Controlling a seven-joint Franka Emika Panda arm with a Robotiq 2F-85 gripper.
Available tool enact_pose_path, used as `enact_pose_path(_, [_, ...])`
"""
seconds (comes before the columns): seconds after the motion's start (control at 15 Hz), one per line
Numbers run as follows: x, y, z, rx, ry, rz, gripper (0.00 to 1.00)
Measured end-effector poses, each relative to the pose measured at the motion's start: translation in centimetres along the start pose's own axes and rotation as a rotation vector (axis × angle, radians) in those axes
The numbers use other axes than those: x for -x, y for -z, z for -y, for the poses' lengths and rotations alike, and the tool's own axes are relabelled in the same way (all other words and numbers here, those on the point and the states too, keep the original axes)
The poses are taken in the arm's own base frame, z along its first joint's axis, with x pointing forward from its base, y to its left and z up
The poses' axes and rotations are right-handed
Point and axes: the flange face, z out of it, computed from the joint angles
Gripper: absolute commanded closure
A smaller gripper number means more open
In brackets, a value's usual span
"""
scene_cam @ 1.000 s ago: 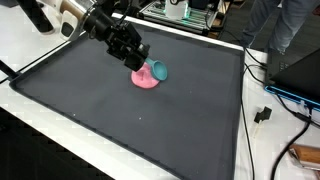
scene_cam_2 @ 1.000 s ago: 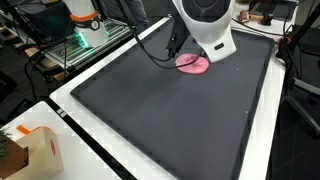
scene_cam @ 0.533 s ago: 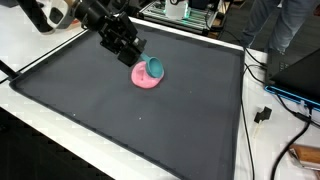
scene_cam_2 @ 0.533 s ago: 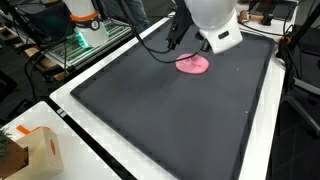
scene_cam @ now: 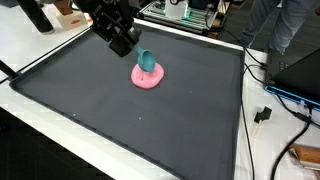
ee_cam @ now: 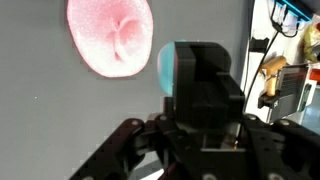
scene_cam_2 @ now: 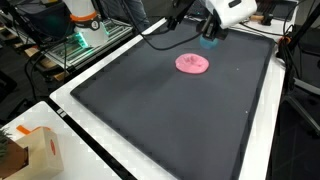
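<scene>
Wrist view: my gripper (ee_cam: pixel 198 75) clamps the teal object (ee_cam: pixel 164 66); a slip could drop it, missing the pink dough (ee_cam: pixel 108 36) at ten o'clock.

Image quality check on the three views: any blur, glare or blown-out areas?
Wrist view: the jaws fill the foreground, dark and out of focus. The pink dough looks overexposed and grainy, and the teal object shows only as a soft sliver. Exterior views: the black mat is evenly lit with no strong glare, and the white arm housing washes out.
</scene>
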Motion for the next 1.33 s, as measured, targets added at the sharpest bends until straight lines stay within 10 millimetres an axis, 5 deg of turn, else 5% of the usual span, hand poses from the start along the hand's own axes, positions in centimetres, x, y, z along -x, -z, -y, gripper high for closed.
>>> enact_pose_path(1.33, [1.3,2.6,8.3,0.418,-0.114,-0.050,0.75])
